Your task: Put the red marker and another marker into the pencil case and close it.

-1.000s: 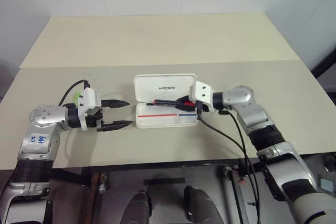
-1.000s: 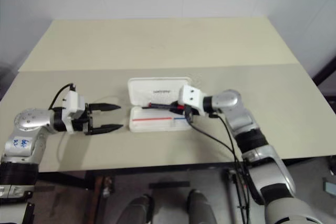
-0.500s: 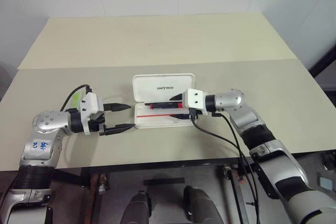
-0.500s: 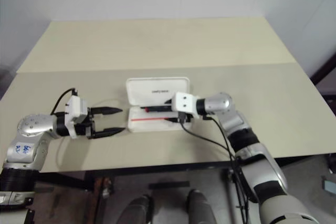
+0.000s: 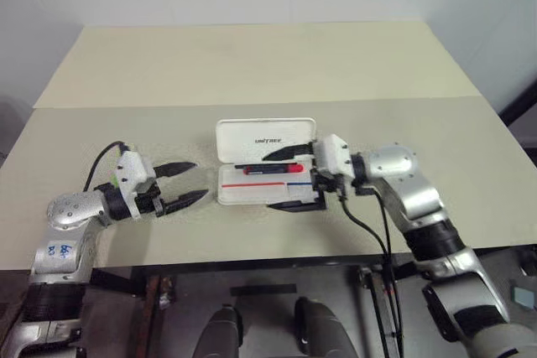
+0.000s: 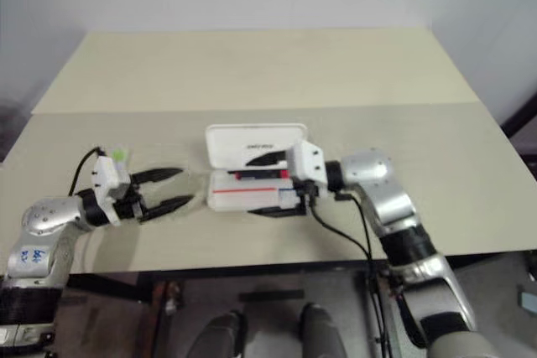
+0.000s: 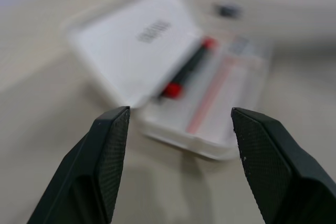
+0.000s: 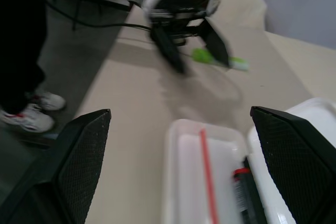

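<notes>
The white pencil case [image 5: 243,133] lies open mid-table, its lid standing up behind the tray. The red marker [image 5: 268,168] lies in the tray along the back wall, also seen in the left wrist view [image 7: 188,70]. My right gripper [image 5: 284,179] hangs open over the tray's right part, one finger above the marker and one at the front rim, gripping nothing. My left gripper [image 5: 183,183] is open and empty, left of the case and pointing at it. The light-green marker [image 8: 218,59] lies on the table behind the left gripper [image 8: 189,40].
The case sits on a beige table [image 5: 252,64] with wide bare room behind it and to the right. In the right wrist view a person's dark trouser legs and white shoes [image 8: 29,114] stand on the floor beyond the table's left side.
My right gripper has opened and let go of the red marker, which now lies in the tray, and has barely moved. My left gripper stayed about where it was, still pointing at the case.
</notes>
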`<state>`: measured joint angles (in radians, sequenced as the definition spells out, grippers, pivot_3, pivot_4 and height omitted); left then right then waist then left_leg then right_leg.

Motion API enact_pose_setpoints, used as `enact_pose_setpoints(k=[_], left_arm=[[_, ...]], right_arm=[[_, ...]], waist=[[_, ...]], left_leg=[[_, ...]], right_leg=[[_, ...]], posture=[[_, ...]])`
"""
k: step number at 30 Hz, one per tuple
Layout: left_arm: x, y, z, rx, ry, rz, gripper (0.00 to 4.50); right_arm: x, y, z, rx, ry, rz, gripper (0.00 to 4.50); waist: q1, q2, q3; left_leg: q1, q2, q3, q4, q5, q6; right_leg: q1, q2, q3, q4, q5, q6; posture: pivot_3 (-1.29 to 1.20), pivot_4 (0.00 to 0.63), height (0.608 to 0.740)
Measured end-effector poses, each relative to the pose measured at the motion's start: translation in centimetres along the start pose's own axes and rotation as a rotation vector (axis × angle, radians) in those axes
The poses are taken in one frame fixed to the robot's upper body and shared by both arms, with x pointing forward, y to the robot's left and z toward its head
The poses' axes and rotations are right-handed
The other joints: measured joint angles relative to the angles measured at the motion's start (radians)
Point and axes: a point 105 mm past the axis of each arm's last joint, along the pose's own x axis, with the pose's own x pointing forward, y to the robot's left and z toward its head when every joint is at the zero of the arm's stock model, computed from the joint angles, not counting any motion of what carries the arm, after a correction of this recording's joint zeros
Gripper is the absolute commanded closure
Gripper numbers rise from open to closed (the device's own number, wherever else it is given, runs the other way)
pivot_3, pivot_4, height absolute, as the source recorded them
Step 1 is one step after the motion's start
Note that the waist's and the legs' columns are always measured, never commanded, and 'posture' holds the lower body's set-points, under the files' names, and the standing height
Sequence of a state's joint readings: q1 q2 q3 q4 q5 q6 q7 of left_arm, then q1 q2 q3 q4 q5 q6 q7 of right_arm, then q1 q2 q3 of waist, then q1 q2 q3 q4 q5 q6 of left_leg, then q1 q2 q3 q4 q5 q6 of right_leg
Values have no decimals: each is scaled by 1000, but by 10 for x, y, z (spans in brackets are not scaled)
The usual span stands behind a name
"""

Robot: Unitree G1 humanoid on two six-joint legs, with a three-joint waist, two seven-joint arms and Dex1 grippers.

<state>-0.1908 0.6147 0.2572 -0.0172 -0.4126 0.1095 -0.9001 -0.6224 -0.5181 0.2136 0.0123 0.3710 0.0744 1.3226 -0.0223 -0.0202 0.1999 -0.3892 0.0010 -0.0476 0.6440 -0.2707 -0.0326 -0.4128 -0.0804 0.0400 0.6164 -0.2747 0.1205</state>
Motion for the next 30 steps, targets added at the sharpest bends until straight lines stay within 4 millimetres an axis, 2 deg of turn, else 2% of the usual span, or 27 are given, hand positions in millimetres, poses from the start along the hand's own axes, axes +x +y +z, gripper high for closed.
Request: enact_pose_setpoints(k=[3,5,10,14,17,21,30], left_arm=[[-15,10,-9,-31,3,222,1245],[-25,25,-13,-63,-7,401,1245],[-61,50,-21,-35,55,709,1245],[-85,63,-28,-21,107,890,1245],[-97,71,-39,-46,150,982,1245],[-98,74,-57,-103,204,1006,1245],[-65,75,-73,-155,225,872,1245]], right_arm=[[-29,2,-6,52,55,-55,16],[-42,0,-6,51,82,-88,16],[-57,5,-17,89,133,-111,16],[-71,6,-25,109,174,-139,16],[-73,4,-26,97,183,-148,16],[-73,4,-26,95,184,-154,16],[-66,6,-15,58,161,-156,16]], waist=[[-1,0,0],[-5,0,0],[-5,-1,0],[-2,-1,0],[-2,-1,0],[-2,-1,0],[6,-1,0]], left_leg=[[0,-1,0,1,-1,1],[2,-3,1,1,0,1],[3,-2,4,0,0,0],[2,-3,4,1,0,0],[2,-3,4,1,0,0],[2,-3,4,1,0,0],[1,-3,4,1,0,-1]], right_leg=[[0,0,2,-1,1,1],[0,2,2,0,1,1],[0,3,1,1,1,-1],[1,2,1,0,1,0],[2,2,1,0,1,0],[2,2,0,-1,1,0],[2,2,-1,-2,1,0]], posture=[[0,150,740],[0,150,740],[0,150,740],[0,150,740],[0,150,740],[0,150,740],[0,150,740]])
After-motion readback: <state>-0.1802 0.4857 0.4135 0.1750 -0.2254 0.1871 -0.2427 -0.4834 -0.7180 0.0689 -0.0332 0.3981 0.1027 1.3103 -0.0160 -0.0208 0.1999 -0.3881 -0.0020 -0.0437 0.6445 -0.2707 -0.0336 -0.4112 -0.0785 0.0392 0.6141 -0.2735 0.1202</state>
